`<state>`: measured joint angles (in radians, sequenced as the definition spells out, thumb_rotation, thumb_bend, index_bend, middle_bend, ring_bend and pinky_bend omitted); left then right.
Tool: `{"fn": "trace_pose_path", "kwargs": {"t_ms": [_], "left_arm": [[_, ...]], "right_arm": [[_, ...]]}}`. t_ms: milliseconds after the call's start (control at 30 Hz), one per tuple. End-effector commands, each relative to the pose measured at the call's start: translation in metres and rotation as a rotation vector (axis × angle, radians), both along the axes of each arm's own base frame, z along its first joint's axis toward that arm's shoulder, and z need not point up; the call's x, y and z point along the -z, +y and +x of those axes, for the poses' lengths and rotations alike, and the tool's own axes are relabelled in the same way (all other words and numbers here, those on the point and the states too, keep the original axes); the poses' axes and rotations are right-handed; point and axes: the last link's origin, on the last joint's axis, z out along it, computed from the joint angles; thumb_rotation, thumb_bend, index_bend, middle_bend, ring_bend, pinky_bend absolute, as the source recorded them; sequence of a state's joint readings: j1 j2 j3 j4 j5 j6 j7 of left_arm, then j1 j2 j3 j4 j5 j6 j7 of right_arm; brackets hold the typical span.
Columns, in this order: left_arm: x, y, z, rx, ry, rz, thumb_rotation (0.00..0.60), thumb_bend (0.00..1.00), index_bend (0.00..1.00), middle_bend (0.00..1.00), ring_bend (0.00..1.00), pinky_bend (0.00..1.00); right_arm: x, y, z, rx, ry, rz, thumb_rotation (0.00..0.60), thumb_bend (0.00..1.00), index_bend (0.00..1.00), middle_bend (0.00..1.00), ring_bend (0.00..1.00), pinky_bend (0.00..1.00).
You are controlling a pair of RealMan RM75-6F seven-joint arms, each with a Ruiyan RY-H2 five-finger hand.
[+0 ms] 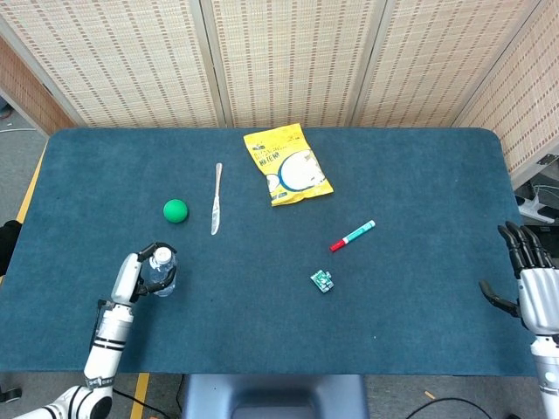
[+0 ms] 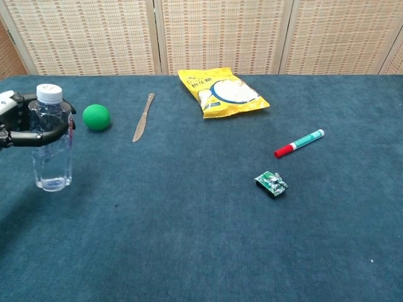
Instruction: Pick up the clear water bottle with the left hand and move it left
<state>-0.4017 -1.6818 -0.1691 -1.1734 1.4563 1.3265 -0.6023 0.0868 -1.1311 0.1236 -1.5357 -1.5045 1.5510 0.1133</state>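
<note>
Woven-reed screens back a table (image 1: 410, 175) covered in dark blue cloth. Taking the green ball (image 1: 175, 210) as landmark: the clear water bottle (image 2: 51, 148) stands upright a little nearer the robot than the ball and slightly to its left, near the table's left front part. The left hand (image 2: 22, 123) holds the bottle, fingers curled around its upper body just under the white cap; in the head view the same hand (image 1: 131, 275) wraps the bottle (image 1: 160, 271) from the left side, with the forearm running down toward the table's near edge. Whether the bottle's base touches the cloth cannot be told.

Just right of the ball lies a silver table knife (image 1: 216, 198), lengthwise away from the robot. Farther right and back from the ball sits a yellow snack bag (image 1: 286, 165), flat on the cloth. Well to the ball's right lies a marker (image 1: 353, 236) with a red cap and green body, angled, and nearer the robot than that a small green circuit board (image 1: 321, 281).

Far across the table from the ball, at the right edge, the right hand (image 1: 524, 275) holds nothing, its dark fingers spread and pointing away from the robot.
</note>
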Motion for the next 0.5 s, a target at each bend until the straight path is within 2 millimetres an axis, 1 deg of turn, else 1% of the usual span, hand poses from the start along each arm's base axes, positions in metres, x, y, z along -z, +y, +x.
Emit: {"fn": "trace_pose_path", "kwargs": {"t_ms": [33, 67, 100, 133, 233, 367, 400, 500], "left_arm": [[-0.048, 0.028, -0.007, 0.069, 0.578, 0.408, 0.6, 0.57, 0.56, 0.64, 0.55, 0.65], [-0.053, 0.031, -0.008, 0.071, 0.648, 0.465, 0.6, 0.57, 0.57, 0.65, 0.56, 0.66], [-0.054, 0.032, -0.008, 0.066, 0.65, 0.482, 0.6, 0.57, 0.58, 0.66, 0.56, 0.67], [-0.054, 0.032, -0.007, 0.058, 0.608, 0.477, 0.6, 0.57, 0.58, 0.66, 0.57, 0.67], [-0.051, 0.029, 0.0, 0.033, 0.32, 0.374, 0.6, 0.57, 0.59, 0.67, 0.57, 0.68], [-0.051, 0.022, 0.011, -0.007, -0.146, 0.185, 0.6, 0.57, 0.59, 0.67, 0.57, 0.68], [-0.051, 0.02, 0.015, -0.031, -0.324, 0.117, 0.6, 0.57, 0.59, 0.67, 0.57, 0.68], [-0.057, 0.018, 0.02, -0.064, -0.664, -0.026, 0.6, 0.59, 0.6, 0.68, 0.57, 0.69]], "right_arm": [[0.0, 0.0, 0.0, 0.001, -0.001, -0.002, 0.6, 0.2, 0.0, 0.03, 0.0, 0.2], [0.0, 0.0, 0.0, 0.002, -0.002, -0.003, 0.6, 0.2, 0.0, 0.03, 0.0, 0.2], [0.0, 0.0, 0.0, 0.002, -0.002, -0.003, 0.6, 0.2, 0.0, 0.03, 0.0, 0.2], [0.0, 0.0, 0.0, 0.003, -0.001, -0.003, 0.6, 0.2, 0.0, 0.03, 0.0, 0.2], [0.001, -0.001, 0.0, 0.006, 0.001, -0.001, 0.6, 0.2, 0.0, 0.03, 0.0, 0.2], [0.002, -0.001, 0.0, 0.01, 0.003, 0.008, 0.6, 0.2, 0.0, 0.03, 0.0, 0.2], [0.002, -0.001, 0.0, 0.011, 0.004, 0.01, 0.6, 0.2, 0.0, 0.03, 0.0, 0.2], [0.001, -0.001, 0.0, 0.012, 0.003, 0.01, 0.6, 0.2, 0.0, 0.03, 0.0, 0.2]]}}
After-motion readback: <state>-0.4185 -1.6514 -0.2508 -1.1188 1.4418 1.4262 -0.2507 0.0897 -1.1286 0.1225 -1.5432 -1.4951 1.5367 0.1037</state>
